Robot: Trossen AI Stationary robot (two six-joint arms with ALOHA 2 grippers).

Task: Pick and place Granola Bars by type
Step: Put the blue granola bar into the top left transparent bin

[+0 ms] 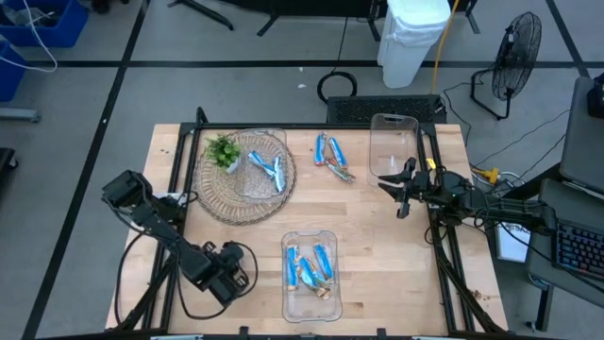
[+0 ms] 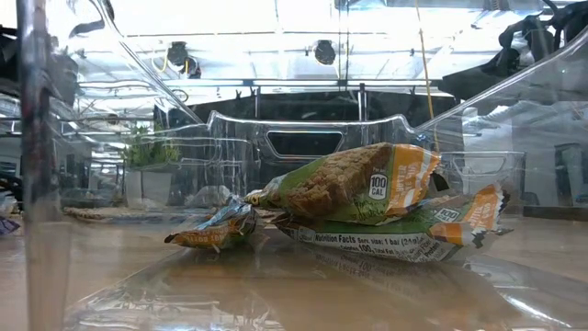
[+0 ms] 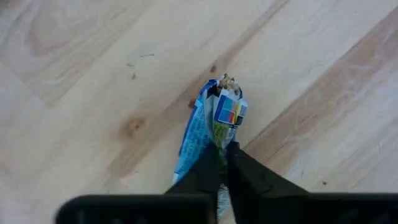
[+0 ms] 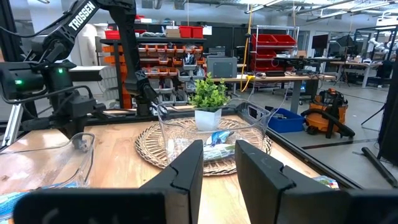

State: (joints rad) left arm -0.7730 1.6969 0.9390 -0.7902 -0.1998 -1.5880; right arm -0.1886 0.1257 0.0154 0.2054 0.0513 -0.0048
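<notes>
While the left claw (image 3: 222,158) hangs over bare wood near the tabletop's (image 1: 377,274) near-left corner, its fingers are pressed on a blue bar (image 3: 211,127), which points down toward the boards. From above, that claw (image 1: 236,277) sits just left of the near tub (image 1: 310,300) and apart from it.

That clear tub lies by the near edge, at the middle. It holds several blue bars (image 1: 308,265) and, at its near end, tan bars (image 2: 358,188); the low view shows 2 green-and-orange wrappers stacked, with a smaller one just to their left.

On the far left, a round woven tray (image 1: 212,198) carries a plant (image 1: 223,150) and a clear dish (image 1: 257,178) with blue bars (image 1: 269,169) in it. The tray's far rim runs close to the far edge.

Loose bars (image 1: 332,156) lie on the wood between the tray and an empty clear tub (image 1: 394,142) at the far right; they touch neither.

The right claw (image 1: 397,193) hovers just near of that empty tub, close to the right edge, its fingers (image 4: 186,169) spread with nothing between them.

Open wood stretches across the middle, between the tray, the near tub and the right claw, and along the near-right corner.
</notes>
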